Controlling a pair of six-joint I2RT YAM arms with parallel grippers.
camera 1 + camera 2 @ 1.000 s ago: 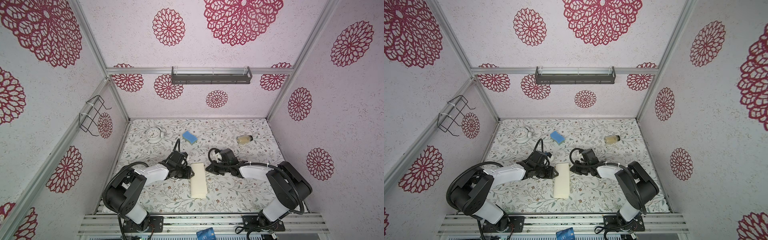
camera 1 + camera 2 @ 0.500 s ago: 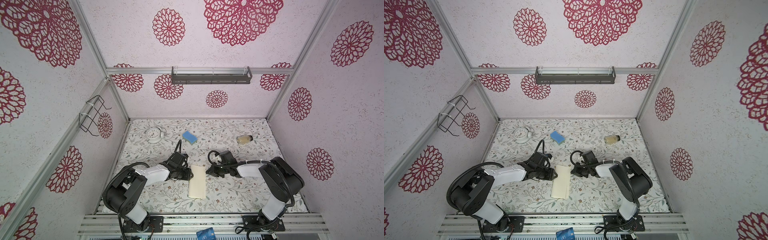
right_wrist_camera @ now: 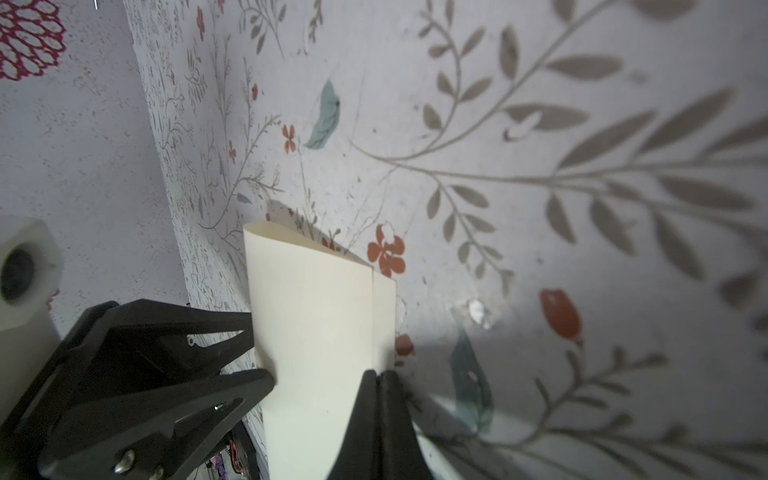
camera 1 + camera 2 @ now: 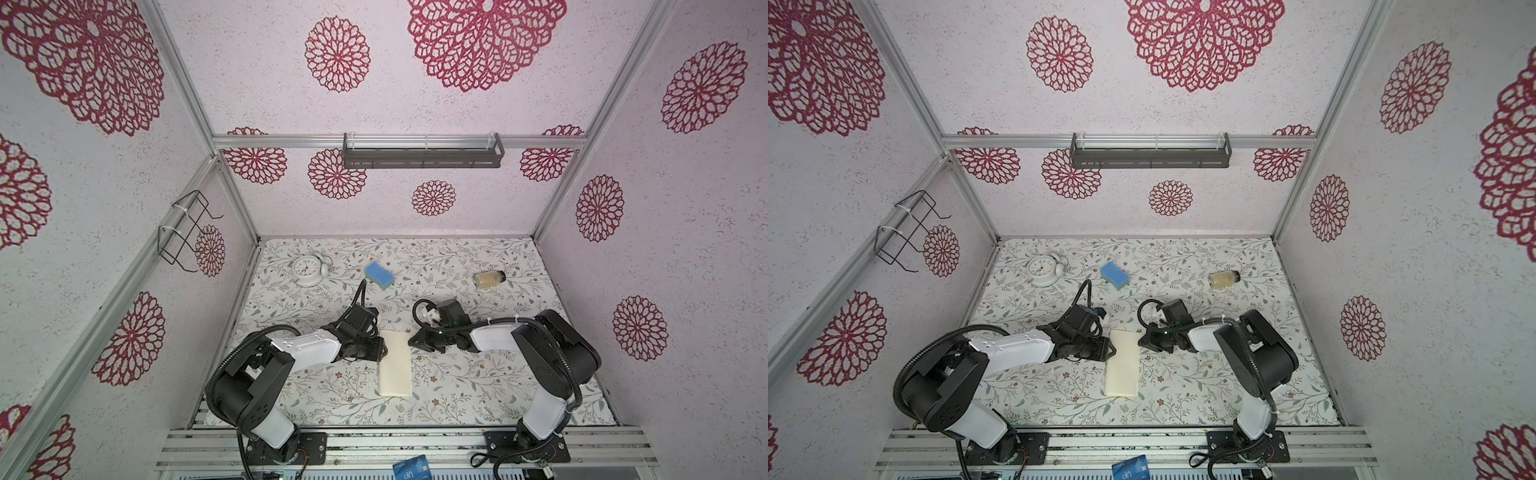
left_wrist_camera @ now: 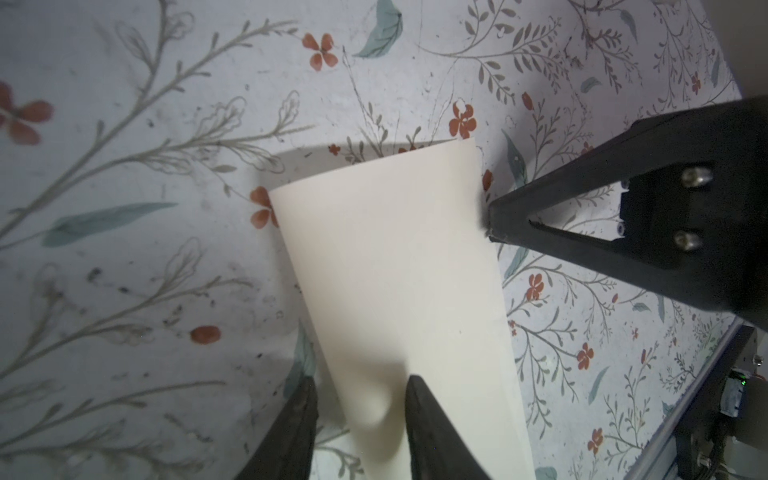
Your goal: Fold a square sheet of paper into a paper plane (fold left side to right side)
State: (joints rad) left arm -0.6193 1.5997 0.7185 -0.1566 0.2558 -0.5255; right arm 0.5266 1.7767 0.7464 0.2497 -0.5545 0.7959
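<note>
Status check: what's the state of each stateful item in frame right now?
square sheet of paper: folded in half, fold rounded, not creased.
left tool: open, tips at the paper's folded edge.
right tool: shut, tip at the paper's open edge.
jar: on its side, capped.
clock: lying face up.

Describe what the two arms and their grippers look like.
Both arms match: the left arm and right arm have glossy white link shells between bulky black joint housings. A ribbed black cable hose runs along each. The left gripper and right gripper carry matte black triangular fingers with cut-outs and silver screws.
</note>
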